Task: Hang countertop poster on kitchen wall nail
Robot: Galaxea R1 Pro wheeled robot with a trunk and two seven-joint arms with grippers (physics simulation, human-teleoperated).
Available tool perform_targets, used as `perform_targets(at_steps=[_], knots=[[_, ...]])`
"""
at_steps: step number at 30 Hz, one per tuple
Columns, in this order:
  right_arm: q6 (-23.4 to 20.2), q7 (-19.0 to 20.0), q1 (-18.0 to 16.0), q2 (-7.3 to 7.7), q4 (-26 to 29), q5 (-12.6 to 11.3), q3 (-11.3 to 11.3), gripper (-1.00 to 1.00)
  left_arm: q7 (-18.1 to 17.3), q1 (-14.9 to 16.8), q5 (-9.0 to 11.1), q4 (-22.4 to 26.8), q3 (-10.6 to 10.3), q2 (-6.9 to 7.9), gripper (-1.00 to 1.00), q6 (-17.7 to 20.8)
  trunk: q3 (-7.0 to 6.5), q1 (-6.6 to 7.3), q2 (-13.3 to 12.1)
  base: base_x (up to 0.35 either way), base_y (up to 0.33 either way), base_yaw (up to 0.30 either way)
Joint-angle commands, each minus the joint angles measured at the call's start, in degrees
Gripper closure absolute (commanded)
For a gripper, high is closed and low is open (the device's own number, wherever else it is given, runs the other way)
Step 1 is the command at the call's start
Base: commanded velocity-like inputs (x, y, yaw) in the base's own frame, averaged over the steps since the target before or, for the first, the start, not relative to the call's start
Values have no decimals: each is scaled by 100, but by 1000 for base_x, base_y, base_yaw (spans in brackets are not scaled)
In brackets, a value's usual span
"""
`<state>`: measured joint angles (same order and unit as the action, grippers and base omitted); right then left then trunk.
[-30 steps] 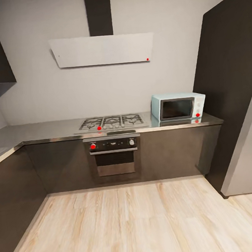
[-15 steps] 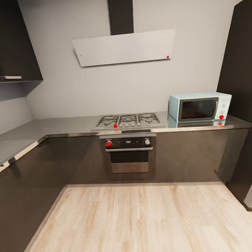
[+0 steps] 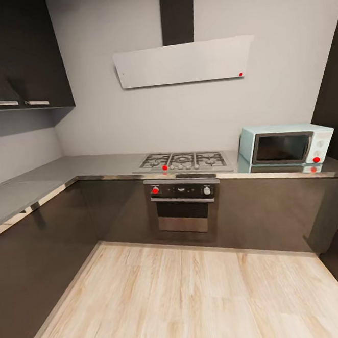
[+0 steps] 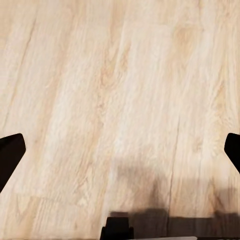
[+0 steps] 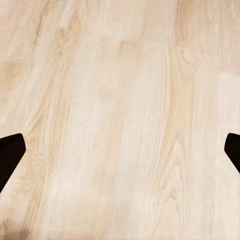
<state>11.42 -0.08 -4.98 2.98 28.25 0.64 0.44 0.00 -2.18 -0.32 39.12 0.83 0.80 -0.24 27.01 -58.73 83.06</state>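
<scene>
Pale wood floor (image 4: 120,90) lies beneath both arms' spread, empty fingers (image 4: 11,155) (image 5: 11,155); kitchen countertop (image 3: 102,167) ahead.

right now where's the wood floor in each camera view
Head view: the wood floor spans the lower part, in front of the dark cabinets and oven.
Left wrist view: it lies beyond the open left hand, with a grey shadow on it.
Right wrist view: it lies beyond the open right hand.
Shared landmark: the pale plank grain and seams.

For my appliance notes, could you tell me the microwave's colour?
Pale blue, with a dark door; the microwave shows best in the head view.
</scene>
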Motion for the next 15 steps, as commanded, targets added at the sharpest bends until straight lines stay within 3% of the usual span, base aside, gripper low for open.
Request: perform_targets(at_steps=[1, 9, 15], knots=[[18, -1, -3, 1, -4, 7, 6, -100, 0, -2, -3, 8, 5, -1, -100, -3, 5, 0, 2, 0, -15, 279], [18, -9, -3, 1, -4, 7, 8, -100, -1, -2, 3, -135, 5, 20, -100, -342, 5, 0, 2, 0, -3, 286], [18, -9, -3, 1, -4, 7, 8, -100, -1, -2, 8, -168, 5, 25, -100, -393, 5, 0, 2, 0, 0, 288]])
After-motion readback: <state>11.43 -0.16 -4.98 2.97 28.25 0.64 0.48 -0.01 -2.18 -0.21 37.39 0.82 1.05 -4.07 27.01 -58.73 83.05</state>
